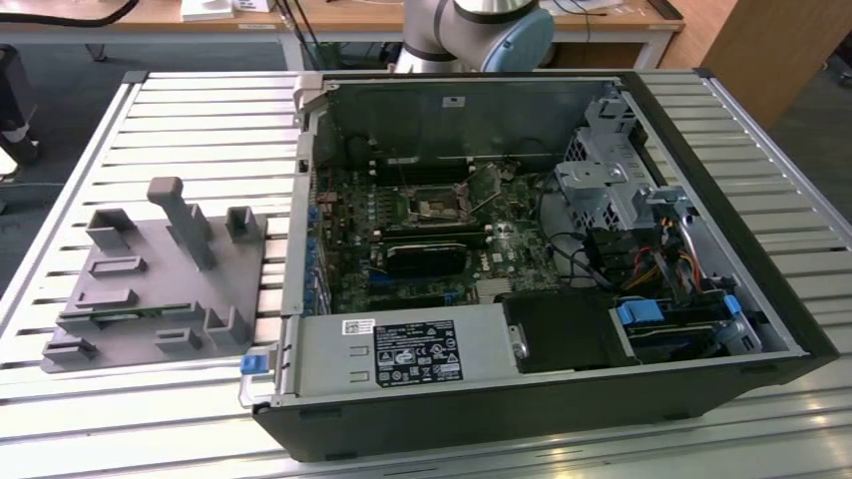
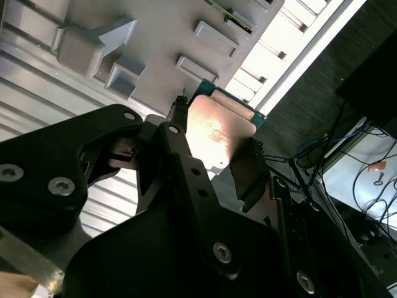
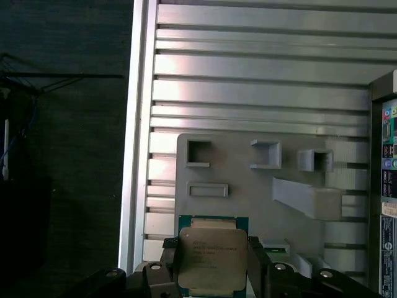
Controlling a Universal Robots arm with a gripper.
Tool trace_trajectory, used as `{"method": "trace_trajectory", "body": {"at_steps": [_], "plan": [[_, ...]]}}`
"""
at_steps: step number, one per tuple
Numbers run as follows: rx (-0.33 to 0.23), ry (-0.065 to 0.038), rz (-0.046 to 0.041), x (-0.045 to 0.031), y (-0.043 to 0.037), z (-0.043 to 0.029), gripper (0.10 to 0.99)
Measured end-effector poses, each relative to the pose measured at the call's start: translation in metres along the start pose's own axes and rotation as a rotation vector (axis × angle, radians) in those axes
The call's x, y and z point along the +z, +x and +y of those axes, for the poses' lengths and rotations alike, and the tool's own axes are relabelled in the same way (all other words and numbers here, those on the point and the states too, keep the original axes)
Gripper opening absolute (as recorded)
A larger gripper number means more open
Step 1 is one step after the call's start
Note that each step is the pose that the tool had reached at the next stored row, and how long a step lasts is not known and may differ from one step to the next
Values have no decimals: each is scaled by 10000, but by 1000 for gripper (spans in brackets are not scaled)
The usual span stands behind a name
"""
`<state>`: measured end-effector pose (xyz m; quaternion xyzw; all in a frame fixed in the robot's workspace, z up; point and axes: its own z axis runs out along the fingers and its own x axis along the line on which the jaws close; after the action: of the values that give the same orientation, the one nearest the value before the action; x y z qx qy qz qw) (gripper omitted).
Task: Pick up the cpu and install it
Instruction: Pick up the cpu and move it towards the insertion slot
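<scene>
First wrist view: we've got the cpu (image 3: 213, 261) pinched in the gripper (image 3: 213, 268), hanging over the grey tray (image 3: 248, 205), close to the bench (image 3: 260, 93) edge that borders the dark floor.
Jaws: set wide on the chip, with one of the fingers (image 2: 248, 171) on each of two opposite sides. The second wrist view shows the same grip.
Done: the pickup, by our reading. The chip looks clear of the tray's pockets, off the surface and in the air.
Left: the whole install. In the exterior view the computer case (image 1: 533, 424) lies open on the bench, right beside the tray. The motherboard socket (image 1: 437, 207) sits mid-board, and we can't tell how ready it is.
Facing: the metal lid is turned toward the wrist cameras. The chip is held flat and looks roughly level with the tray.
Long axis: along the gripped sides, since it's slightly oblong. The gripped sides run across the bench slats and the free sides run along them.
</scene>
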<state>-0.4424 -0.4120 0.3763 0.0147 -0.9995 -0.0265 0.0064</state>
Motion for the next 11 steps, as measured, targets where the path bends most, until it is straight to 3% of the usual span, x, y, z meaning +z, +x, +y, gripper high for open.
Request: {"method": "trace_trajectory", "body": {"at_steps": [11], "plan": [[0,1,1,-140,2,9,529]]}}
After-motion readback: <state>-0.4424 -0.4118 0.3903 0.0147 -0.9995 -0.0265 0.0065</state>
